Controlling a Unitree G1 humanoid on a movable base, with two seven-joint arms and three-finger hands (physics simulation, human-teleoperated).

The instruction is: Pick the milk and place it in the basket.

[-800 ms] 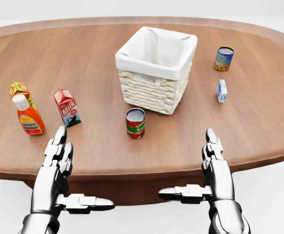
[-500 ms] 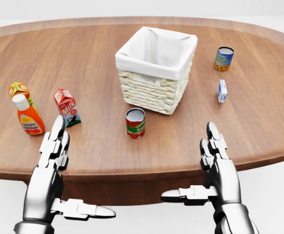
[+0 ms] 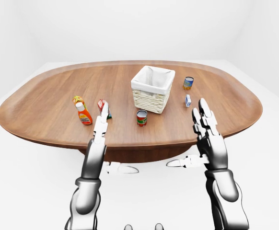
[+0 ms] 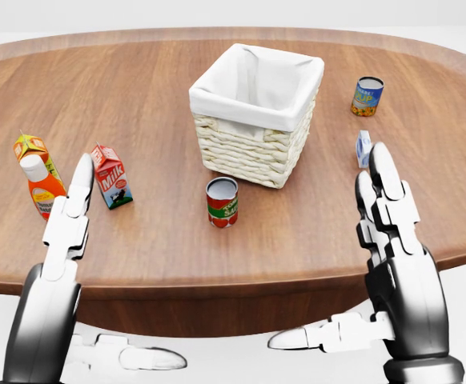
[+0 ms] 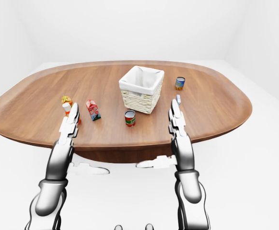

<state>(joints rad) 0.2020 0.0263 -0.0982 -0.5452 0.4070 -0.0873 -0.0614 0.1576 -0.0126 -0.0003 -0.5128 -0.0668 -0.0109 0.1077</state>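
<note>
A long oval wooden table (image 4: 161, 240) is seen across all three views. In the head view, a square woven wicker basket with a white cloth lining (image 4: 257, 112) is placed near the middle of the tabletop. The red-and-white milk carton (image 4: 110, 177), marked "Milk", is stood upright at about 8 o'clock from the basket, well apart from it and outside it.

An orange squeeze bottle with a white cap (image 4: 43, 190) is located at 9 o'clock from the milk carton, near it, and an orange-and-green juice carton (image 4: 30, 148) is set just beside the bottle at its 11 o'clock. A red-labelled tin can (image 4: 222, 202) is stood at 6 o'clock from the basket, near its wall. A blue-and-yellow tin can (image 4: 367, 95) is found at 3 o'clock from the basket, and a small blue-and-white carton (image 4: 363, 149) is positioned at 6 o'clock from that can.

The left hand (image 4: 61, 240) is raised over the table's near edge, with its fingers extended straight and its thumb spread out to the side; the fingertips are shown just beside the milk carton at its 8 o'clock, and nothing is gripped. Whether contact is made cannot be told. The right hand (image 4: 397, 256) is likewise held with fingers held straight together and thumb out, empty, its fingertips overlapping the small carton in the head view.
</note>
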